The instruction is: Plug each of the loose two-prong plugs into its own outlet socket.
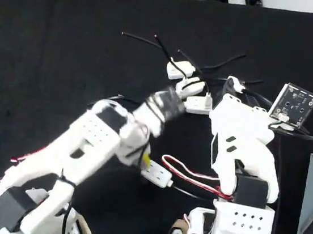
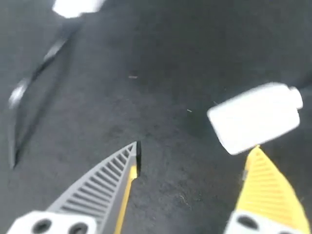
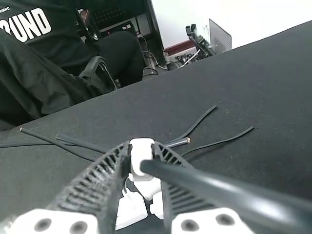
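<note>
Left gripper (image 2: 196, 148), jaws spread, sits beside a white outlet socket at table (image 1: 52, 36) centre, right gripper (image 3: 141, 144) pinches a plug (image 3: 140, 155) far-centre; plugs likely light, rigid, slick, so grip flat body sides.

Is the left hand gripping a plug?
No: the left hand is open, with a white outlet socket lying loose by its yellow fingertip.

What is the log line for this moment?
left gripper: open, near white block | right gripper: shut on white plug
</note>
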Tool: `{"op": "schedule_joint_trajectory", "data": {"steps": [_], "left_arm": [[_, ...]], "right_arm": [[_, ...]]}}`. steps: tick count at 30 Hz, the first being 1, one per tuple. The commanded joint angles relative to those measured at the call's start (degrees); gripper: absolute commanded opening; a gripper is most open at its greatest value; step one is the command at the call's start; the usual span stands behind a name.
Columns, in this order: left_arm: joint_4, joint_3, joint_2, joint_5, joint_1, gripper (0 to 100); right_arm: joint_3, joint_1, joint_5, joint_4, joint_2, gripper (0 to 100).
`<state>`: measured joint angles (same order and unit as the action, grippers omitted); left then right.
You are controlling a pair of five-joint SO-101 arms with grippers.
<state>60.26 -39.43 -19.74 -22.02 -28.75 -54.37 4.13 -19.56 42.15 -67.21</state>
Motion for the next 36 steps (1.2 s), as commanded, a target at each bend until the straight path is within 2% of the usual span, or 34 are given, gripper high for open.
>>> {"op": "schedule_joint_trajectory", "data": {"steps": [1, 4, 13, 22, 36], "left_arm": [[-10.55, -7.78, -2.20, -8.26, -4.53, 35], [-14.15, -10.33, -2.20, -10.90, -6.37, 35], [-14.68, -9.10, -0.53, -13.89, -11.82, 35], [-14.59, 2.77, 16.53, -13.71, -12.35, 34], [-13.98, 2.95, 18.20, -13.63, -12.70, 7]], "right_arm": [[3.65, 0.79, -0.09, -1.14, -0.92, 1.1], [3.30, 0.79, -0.09, -1.23, -0.92, 1.1], [3.21, 0.79, -0.09, -1.23, -0.92, 1.1], [3.21, 0.79, -0.09, -1.23, -0.92, 1.1], [3.21, 0.79, -0.09, -1.23, -0.92, 1.1]]}}
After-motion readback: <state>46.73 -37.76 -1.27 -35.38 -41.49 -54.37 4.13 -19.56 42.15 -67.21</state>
